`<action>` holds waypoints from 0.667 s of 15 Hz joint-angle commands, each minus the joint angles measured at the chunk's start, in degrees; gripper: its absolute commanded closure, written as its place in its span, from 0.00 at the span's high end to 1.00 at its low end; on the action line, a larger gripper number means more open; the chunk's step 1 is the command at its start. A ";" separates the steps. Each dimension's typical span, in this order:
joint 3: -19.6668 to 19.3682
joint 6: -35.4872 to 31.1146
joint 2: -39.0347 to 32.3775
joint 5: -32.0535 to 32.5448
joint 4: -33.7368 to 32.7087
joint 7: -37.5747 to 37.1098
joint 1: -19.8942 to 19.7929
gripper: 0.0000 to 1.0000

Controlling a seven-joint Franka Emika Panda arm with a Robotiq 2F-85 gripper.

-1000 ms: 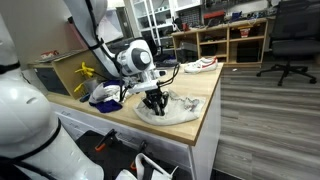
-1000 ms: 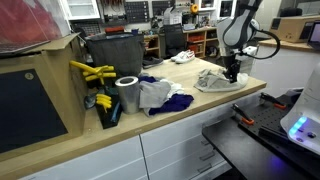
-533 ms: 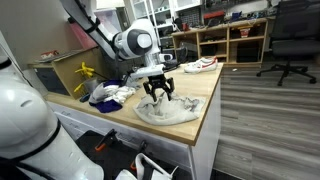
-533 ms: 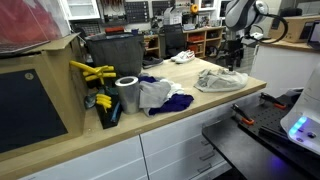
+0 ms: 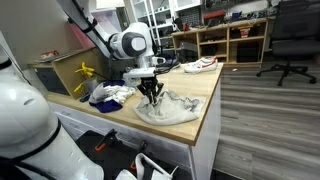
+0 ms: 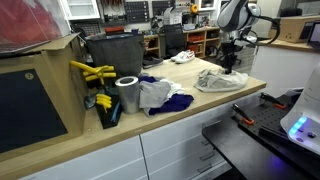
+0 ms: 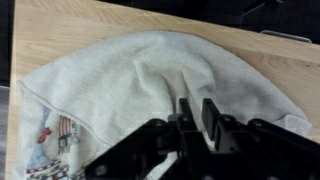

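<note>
A crumpled white towel (image 5: pixel 176 108) (image 6: pixel 222 80) lies at the end of the wooden worktop (image 5: pixel 206 122) (image 6: pixel 180 128). My gripper (image 5: pixel 152 98) (image 6: pixel 229 67) points straight down over the towel's edge nearest the cloth pile, its tips pinching a raised fold of the fabric. In the wrist view the towel (image 7: pixel 120 80) fills the picture, with a printed patch at its lower left corner. There the gripper (image 7: pixel 196 108) has its two dark fingers nearly together, with only a thin gap. The towel shows between them.
A heap of white and blue cloths (image 5: pixel 108 95) (image 6: pixel 160 96) lies further along the worktop, beside a grey roll (image 6: pixel 127 95) and yellow tools (image 6: pixel 90 73). A black bin (image 6: pixel 112 52) stands behind. The worktop's end edge is close to the towel. An office chair (image 5: pixel 290 40) stands on the floor beyond.
The gripper lifted a fold of the towel with its jaws nearly together, then shifted toward the cloth pile. The rest of the towel stayed on the worktop.
</note>
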State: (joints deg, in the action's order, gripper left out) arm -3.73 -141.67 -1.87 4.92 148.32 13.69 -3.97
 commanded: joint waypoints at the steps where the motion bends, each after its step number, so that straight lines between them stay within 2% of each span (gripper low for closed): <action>1: 1.42 -0.30 -1.70 -4.47 -0.58 1.05 0.88 0.00; 5: 2.56 -1.10 -4.71 -7.43 -2.08 1.11 1.10 0.00; 10: 3.10 -6.24 -10.23 -9.48 -5.56 2.45 0.04 0.00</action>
State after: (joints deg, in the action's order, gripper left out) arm -1.22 -145.46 -8.39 -2.17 145.83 13.71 -3.05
